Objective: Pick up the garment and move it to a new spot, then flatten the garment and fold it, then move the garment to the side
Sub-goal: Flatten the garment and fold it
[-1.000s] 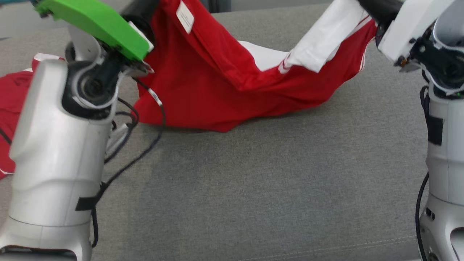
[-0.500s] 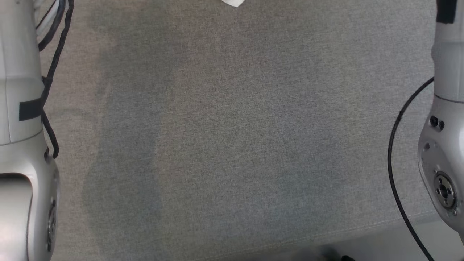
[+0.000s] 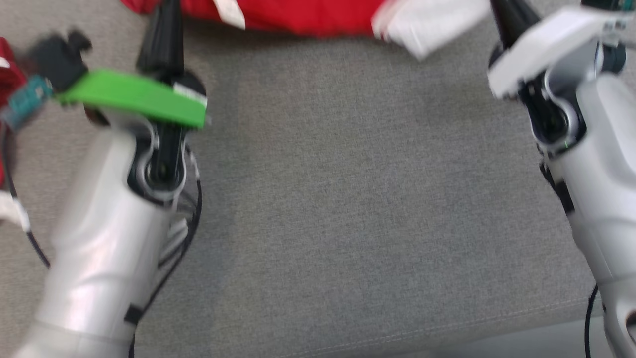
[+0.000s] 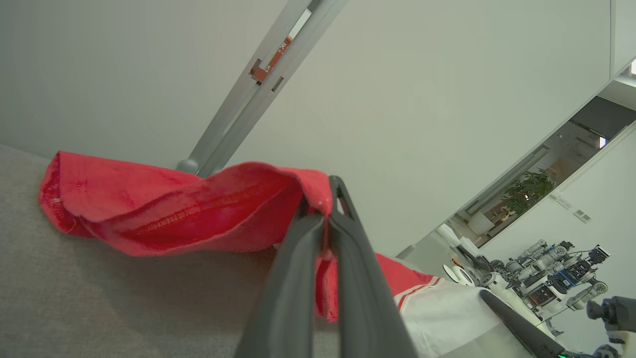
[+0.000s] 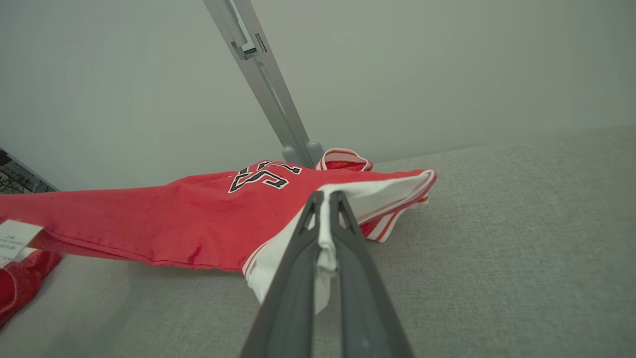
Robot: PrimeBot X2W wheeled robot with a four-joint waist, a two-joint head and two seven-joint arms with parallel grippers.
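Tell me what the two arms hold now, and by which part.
Both hold the red garment. The left jaws are shut on a red hemmed edge; the right jaws are shut on its white panel.

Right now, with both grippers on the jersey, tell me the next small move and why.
Probably lower both grippers together, drawing the jersey back toward the robot. The left gripper pinches a red edge of the jersey and the right gripper pinches its white panel, yet the cloth between them is still held up above the grey cushion, so lowering should lay it down.
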